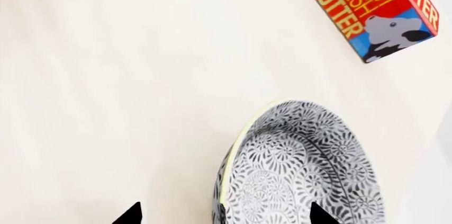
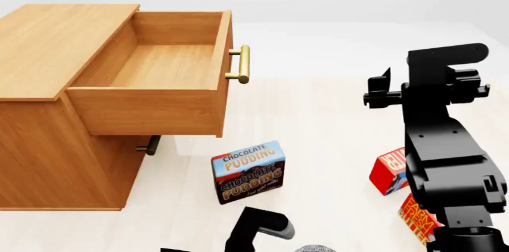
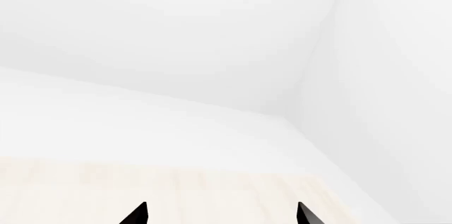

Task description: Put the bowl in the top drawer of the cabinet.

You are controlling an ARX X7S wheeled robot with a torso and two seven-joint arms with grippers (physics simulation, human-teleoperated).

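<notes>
The bowl (image 1: 304,171), white with a fine grey pattern, lies on the pale floor in the left wrist view. A sliver of the bowl (image 2: 316,248) shows at the head view's bottom edge. My left gripper (image 1: 226,214) is open and straddles its near rim, with one fingertip (image 1: 321,214) over the inside and the other (image 1: 130,213) over bare floor. The cabinet (image 2: 56,145) stands at the left with its top drawer (image 2: 159,67) pulled out and empty. My right gripper (image 3: 220,214) is open, raised high on the right, with nothing between its fingers.
A chocolate pudding box (image 2: 248,171) stands in front of the cabinet. Two red butter boxes (image 2: 390,171) (image 2: 419,219) lie beside my right arm (image 2: 445,145); one butter box (image 1: 374,12) shows beyond the bowl. The lower drawer's handle (image 2: 149,145) sits under the open drawer.
</notes>
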